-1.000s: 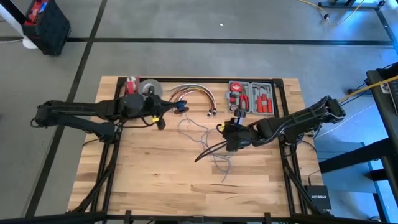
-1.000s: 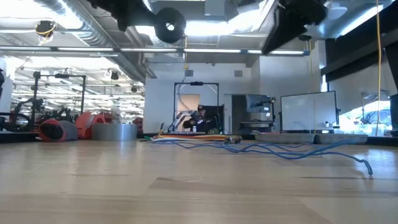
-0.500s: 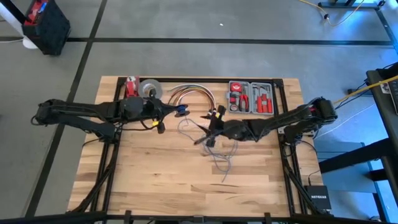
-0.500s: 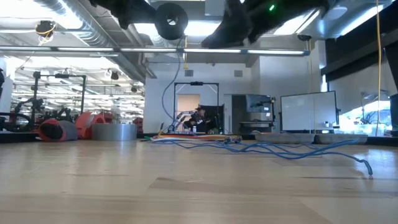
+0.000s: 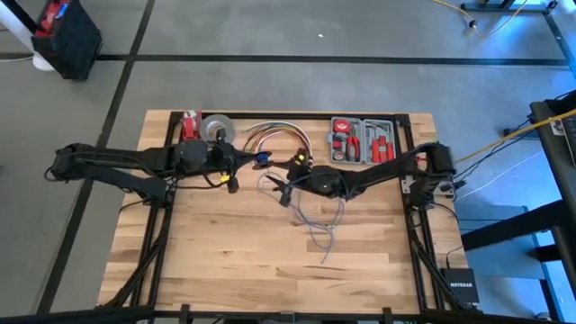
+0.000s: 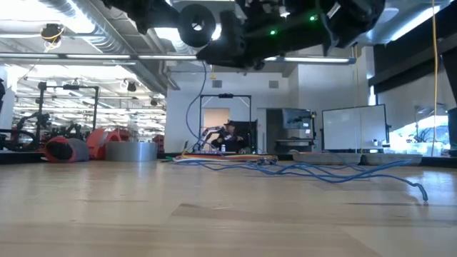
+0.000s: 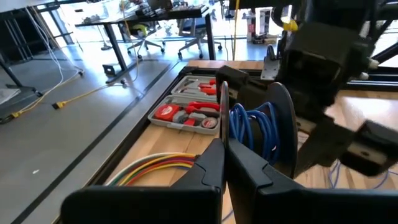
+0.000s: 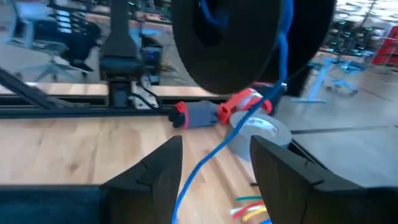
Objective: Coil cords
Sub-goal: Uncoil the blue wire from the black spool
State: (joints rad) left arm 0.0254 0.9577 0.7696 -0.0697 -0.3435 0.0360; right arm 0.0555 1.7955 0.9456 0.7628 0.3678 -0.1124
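A black spool (image 7: 283,124) with blue cord (image 7: 252,127) wound on it hangs above the table's far middle, and my left gripper (image 7: 221,155) is shut on it. From the spool (image 8: 249,43) a strand of the cord (image 8: 208,165) runs down between the open fingers of my right gripper (image 8: 214,162); it seems to touch neither finger. That gripper (image 5: 283,191) points level at the spool from the table's right. The rest of the cord (image 5: 317,220) lies in loose loops on the table's middle. My left gripper pinches the thin rim of the spool's near flange (image 7: 222,115) between its two fingers, coming nearly level from the table's left. The spool stands on edge, lifted clear of the table, with the wound cord beyond the fingers.
Along the far edge stand an open tool case (image 5: 363,141), an arched bundle of orange, red and white cables (image 5: 274,135), a roll of grey tape (image 5: 216,126) and a red object (image 5: 189,121). Bare wood lies toward the near edge.
My right gripper has gone toward the table's left and far edge, up to the spool, tipping from pointing down to level. A strand of cord now shows hanging from the spool toward the table. The left gripper and spool have kept still.
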